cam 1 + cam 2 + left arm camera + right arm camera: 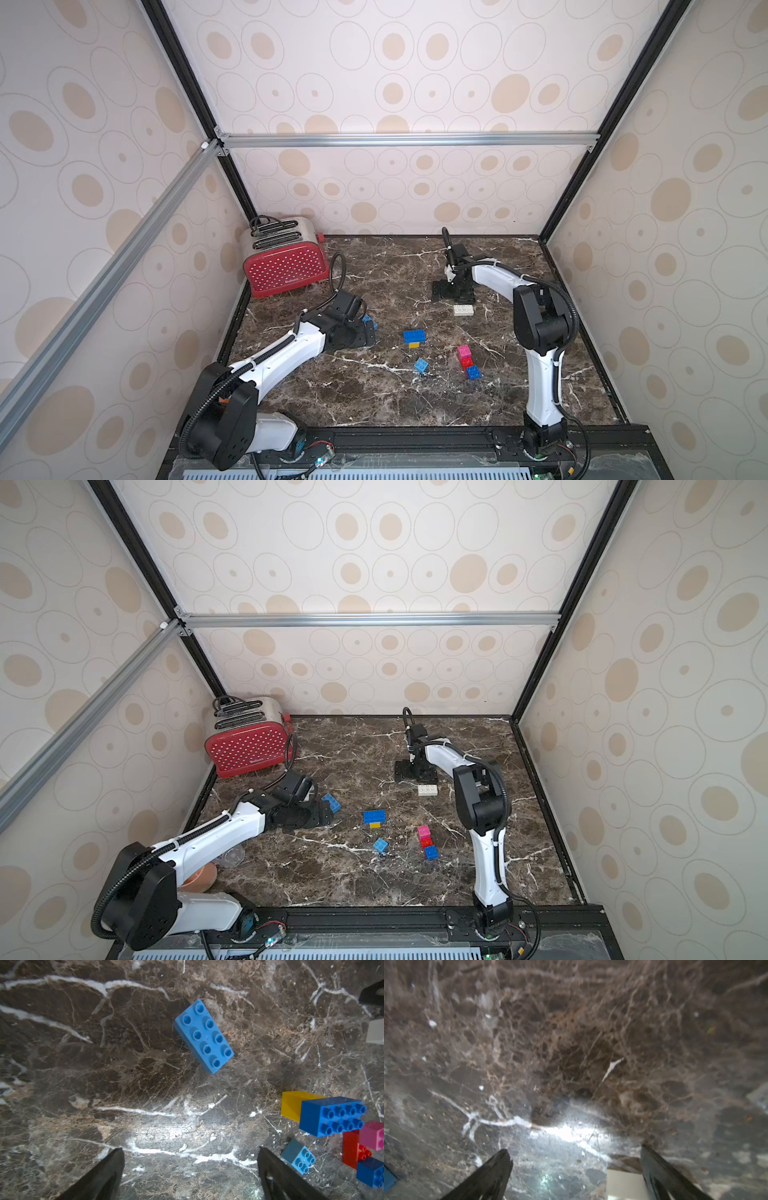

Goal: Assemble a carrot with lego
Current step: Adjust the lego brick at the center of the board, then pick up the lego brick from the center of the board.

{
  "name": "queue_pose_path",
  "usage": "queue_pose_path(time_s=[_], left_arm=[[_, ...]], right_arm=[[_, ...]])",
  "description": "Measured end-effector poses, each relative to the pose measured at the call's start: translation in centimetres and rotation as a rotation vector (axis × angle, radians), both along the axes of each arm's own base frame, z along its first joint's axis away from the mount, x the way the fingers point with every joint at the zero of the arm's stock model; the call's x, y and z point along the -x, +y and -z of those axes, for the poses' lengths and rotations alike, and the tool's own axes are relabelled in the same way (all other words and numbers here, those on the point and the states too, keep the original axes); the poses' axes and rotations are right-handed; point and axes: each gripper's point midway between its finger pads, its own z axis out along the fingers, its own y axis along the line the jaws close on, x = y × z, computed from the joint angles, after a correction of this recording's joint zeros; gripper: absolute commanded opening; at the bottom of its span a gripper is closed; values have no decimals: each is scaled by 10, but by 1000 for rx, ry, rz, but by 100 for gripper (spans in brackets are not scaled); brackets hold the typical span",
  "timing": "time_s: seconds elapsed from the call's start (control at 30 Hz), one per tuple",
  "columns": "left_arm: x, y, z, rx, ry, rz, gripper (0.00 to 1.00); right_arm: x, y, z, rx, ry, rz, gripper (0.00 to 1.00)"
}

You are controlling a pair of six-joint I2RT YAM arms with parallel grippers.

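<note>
Top views, carrot: not yet built; you find its pieces spread over the middle of the bench (365,407).
Top views, pieces: the dark blue long brick (414,335) sits on the yellow brick (413,345). The red brick (466,363) seems to carry the pink brick (464,351) and the small dark blue brick (473,372). The small light blue brick (421,365) lies alone between these two groups, and the white brick (464,310) lies farther back.
Top views, containers: the toaster (282,268) stands in a back corner, and you cannot see inside its slots. In a top view, what looks like a brown bowl (203,877) sits at the front left of the bench; its content is hidden.
Left wrist, left gripper (190,1149): jaws spread wide and empty, near the light blue long brick (204,1035) without touching it.
Left wrist, handling: I judge the bricks light, stiff, smooth-sided and not fragile. Take this one across its short width, below the studs.
Right wrist, right gripper (575,1149): jaws spread wide, holding nothing. The white brick is just beside one jaw; whether they touch I cannot tell.
Right wrist, risk: stacked pairs may separate if you pinch only the upper brick.
</note>
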Motion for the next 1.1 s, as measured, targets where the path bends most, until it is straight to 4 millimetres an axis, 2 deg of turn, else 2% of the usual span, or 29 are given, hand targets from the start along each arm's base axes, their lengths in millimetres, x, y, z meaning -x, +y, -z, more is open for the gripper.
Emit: queue_pose_path(time_s=[0.17,0.4,0.73,1.1], left_arm=[[0,0,0,0,0,0,99],[0,0,0,1,-1,0,99],[0,0,0,1,-1,0,99],[0,-1,0,4,1,2,99]], right_arm=[[13,-4,-7,56,-21,-1,100],[7,-23,-34,153,-101,29,100],[21,-41,-21,238,-25,28,100],[25,-53,-7,245,22,43,92]])
